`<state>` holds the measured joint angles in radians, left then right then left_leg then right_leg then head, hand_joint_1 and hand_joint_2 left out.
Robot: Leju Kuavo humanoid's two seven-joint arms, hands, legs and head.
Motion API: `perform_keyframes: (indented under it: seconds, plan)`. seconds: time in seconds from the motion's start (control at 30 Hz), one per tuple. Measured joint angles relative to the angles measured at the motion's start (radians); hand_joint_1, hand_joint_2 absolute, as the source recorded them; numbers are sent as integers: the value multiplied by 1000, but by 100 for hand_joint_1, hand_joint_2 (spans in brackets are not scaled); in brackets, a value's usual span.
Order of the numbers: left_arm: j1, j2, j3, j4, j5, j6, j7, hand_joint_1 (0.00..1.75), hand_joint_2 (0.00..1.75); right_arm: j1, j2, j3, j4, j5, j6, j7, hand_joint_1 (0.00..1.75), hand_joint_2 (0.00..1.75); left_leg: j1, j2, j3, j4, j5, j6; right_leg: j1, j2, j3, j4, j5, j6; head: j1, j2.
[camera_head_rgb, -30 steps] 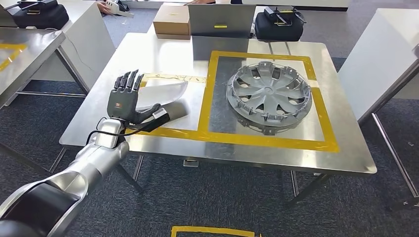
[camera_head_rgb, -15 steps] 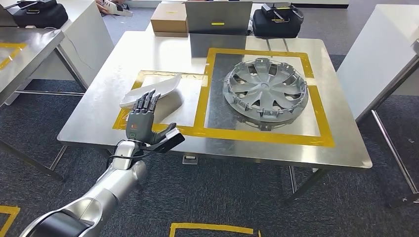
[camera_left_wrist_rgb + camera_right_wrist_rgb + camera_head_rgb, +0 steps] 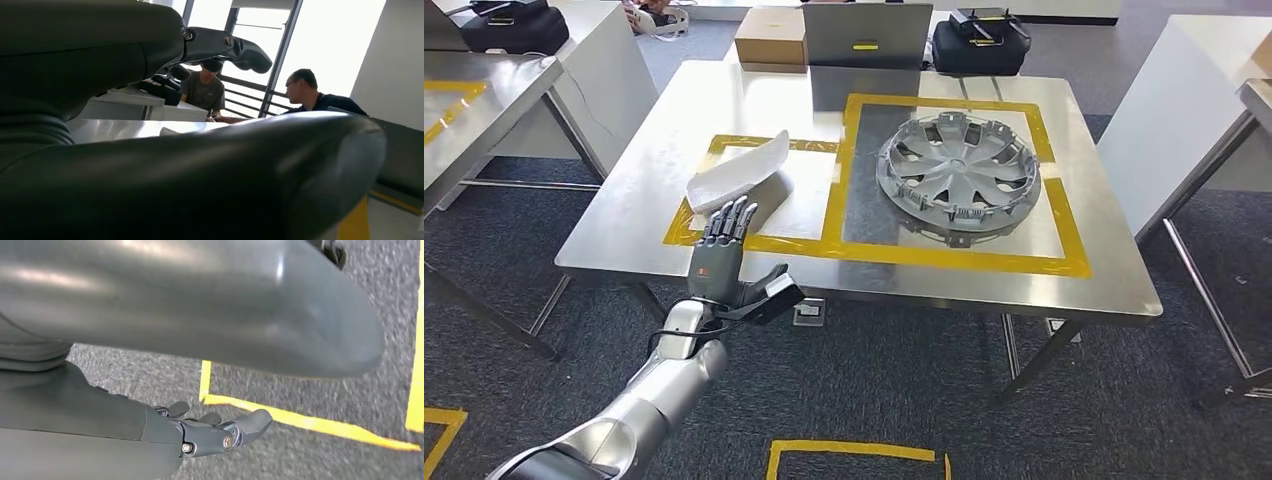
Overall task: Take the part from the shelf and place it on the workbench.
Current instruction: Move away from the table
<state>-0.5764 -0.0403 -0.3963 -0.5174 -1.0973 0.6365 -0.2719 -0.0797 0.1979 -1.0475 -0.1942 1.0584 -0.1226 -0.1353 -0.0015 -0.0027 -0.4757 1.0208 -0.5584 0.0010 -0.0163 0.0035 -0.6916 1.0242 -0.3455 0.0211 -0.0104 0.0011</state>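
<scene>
A white curved part [image 3: 738, 172] lies on the steel workbench [image 3: 674, 120], inside the smaller yellow-taped square at its left. My left hand [image 3: 724, 265] hovers at the bench's near edge, just short of the part, fingers spread and holding nothing. In the left wrist view the hand [image 3: 150, 125] fills the foreground with the bench top beyond. My right hand [image 3: 215, 432] hangs over the grey carpet, fingers apart and empty.
A grey hubcap [image 3: 957, 173] lies in the larger yellow-taped square. A cardboard box [image 3: 771, 40], a grey panel [image 3: 865, 33] and a black bag [image 3: 980, 45] stand along the far edge. More tables flank both sides. Two people [image 3: 250, 97] sit beyond the bench.
My left hand has let go of the white part and drawn back toward the bench's near edge. The part stays in the small square. The camera has shifted slightly.
</scene>
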Motion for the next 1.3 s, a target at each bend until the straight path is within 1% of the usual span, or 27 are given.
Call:
perform_keyframes:
  seconds: [0.03,0.07,0.1,0.17,0.2,0.23,0.27,0.33,0.4,0.47,0.53,0.57,0.63,0.7,0.73,0.77,0.83,0.87,0.93,0.97,1.03,1.07,1.1,1.2,1.23,1.27,1.3]
  plan:
    - [6,-6,2,-1,8,-4,1,0,0,1,0,0,0,1,0,4,0,0,1,1,-8,-2,12,9,-1,0,-5,-1,-3,7,0,0]
    - [13,-14,4,-2,15,-9,2,0,0,3,0,0,0,2,0,7,0,0,2,3,-19,-5,25,19,-2,0,-12,10,-23,12,1,0]
    - [21,-22,6,-4,22,-13,2,0,0,4,0,0,0,3,0,9,0,0,4,4,-33,-8,40,26,-2,0,-25,42,-64,17,3,0]
    - [44,-34,13,-8,32,-20,4,0,0,5,0,0,0,3,0,9,0,0,2,5,-65,-7,65,35,-2,0,-57,162,-171,22,8,0]
    - [59,-38,16,-10,35,-22,8,0,0,5,0,0,0,4,1,9,0,0,0,6,-81,-5,77,36,-1,0,-68,228,-206,25,10,0]
    - [74,-41,19,-13,34,-24,14,0,0,5,0,0,0,4,1,9,0,0,-2,8,-97,-3,87,37,0,0,-68,272,-215,25,10,0]
    - [89,-43,20,-17,31,-25,21,0,0,5,-1,0,0,5,2,9,0,0,-3,9,-114,1,97,37,1,0,-51,285,-204,23,10,0]
    - [116,-46,23,-30,24,-25,30,0,0,6,-1,0,0,6,3,10,0,0,-5,11,-141,10,112,35,6,0,36,205,-162,15,10,0]
    - [135,-49,27,-48,17,-25,24,0,0,4,-3,0,0,6,3,12,0,0,-7,10,-158,16,126,28,14,0,140,66,-168,0,9,0]
    - [145,-54,31,-64,8,-26,11,0,0,3,-5,0,0,6,2,12,0,0,-6,10,-164,14,142,17,21,0,178,-2,-186,-14,9,0]
    - [151,-59,34,-77,-4,-29,2,0,0,4,-6,0,0,6,1,10,0,0,-3,8,-167,11,153,5,19,-1,171,-14,-168,-25,11,0]
    - [153,-60,35,-81,-10,-31,1,0,0,3,-6,0,0,6,1,8,0,0,-2,7,-172,17,142,0,17,-2,166,-19,-157,-31,11,0]
    - [153,-60,36,-89,-23,-34,2,0,0,1,-7,0,0,6,1,6,0,0,1,4,-197,87,65,-13,10,-4,147,-27,-131,-38,7,0]
    - [152,-60,36,-96,-33,-37,3,0,0,0,-7,0,0,5,1,5,0,0,7,4,-230,216,-25,-25,8,-5,117,-26,-107,-39,4,0]
    - [152,-60,36,-98,-37,-38,3,0,0,0,-7,0,0,5,1,5,0,0,11,4,-237,268,-41,-30,7,-6,101,-25,-95,-36,4,0]
    - [152,-60,36,-100,-40,-39,3,0,0,0,-7,0,0,4,0,5,0,0,14,4,-230,294,-32,-34,5,-7,84,-23,-84,-33,4,0]
    - [151,-60,36,-105,-45,-40,3,0,0,0,-7,0,0,3,0,5,0,0,22,4,-162,239,21,-42,-1,-8,52,-16,-63,-23,3,0]
    - [150,-62,36,-109,-46,-40,3,0,0,-1,-7,0,0,2,-1,6,0,0,26,4,-106,168,29,-47,-2,-8,39,-11,-53,-16,2,0]
    - [146,-66,36,-116,-50,-40,4,0,0,-3,-8,0,-1,3,-1,7,0,0,26,-2,-21,44,12,-39,-2,-7,23,-4,-36,-1,0,0]
    - [144,-67,36,-118,-51,-40,6,0,0,-3,-8,0,-1,4,-1,8,0,0,23,-5,-7,13,0,-29,-2,-7,20,-5,-25,6,-1,0]
    - [143,-68,37,-118,-52,-39,11,0,0,-2,-8,0,-1,5,0,10,0,0,18,-5,-23,7,11,-3,-6,-5,16,-14,-7,21,1,0]
    - [144,-68,37,-117,-54,-39,14,0,0,0,-8,0,-1,6,0,11,0,0,17,-3,-34,8,23,8,-9,-5,9,-10,-17,26,1,0]
    - [144,-68,37,-117,-57,-39,17,0,0,2,-8,0,0,7,1,12,0,0,17,-2,-46,7,35,18,-10,-5,-2,11,-47,30,2,0]
    - [149,-68,41,-113,-71,-39,31,0,0,3,-8,0,0,10,1,11,0,0,12,0,-89,8,73,31,-6,-5,-53,189,-199,32,7,0]
    - [153,-68,44,-110,-74,-39,35,0,0,3,-8,0,0,12,2,11,0,0,9,1,-105,9,85,33,-4,-5,-61,249,-224,30,8,0]
    - [159,-67,47,-107,-76,-40,38,0,0,3,-8,0,0,14,2,11,0,0,5,2,-120,10,96,34,-1,-4,-54,282,-225,26,9,0]
    - [165,-67,49,-104,-78,-40,38,0,0,3,-8,0,0,16,3,12,0,0,2,3,-134,11,106,35,3,-4,-29,279,-208,20,9,0]
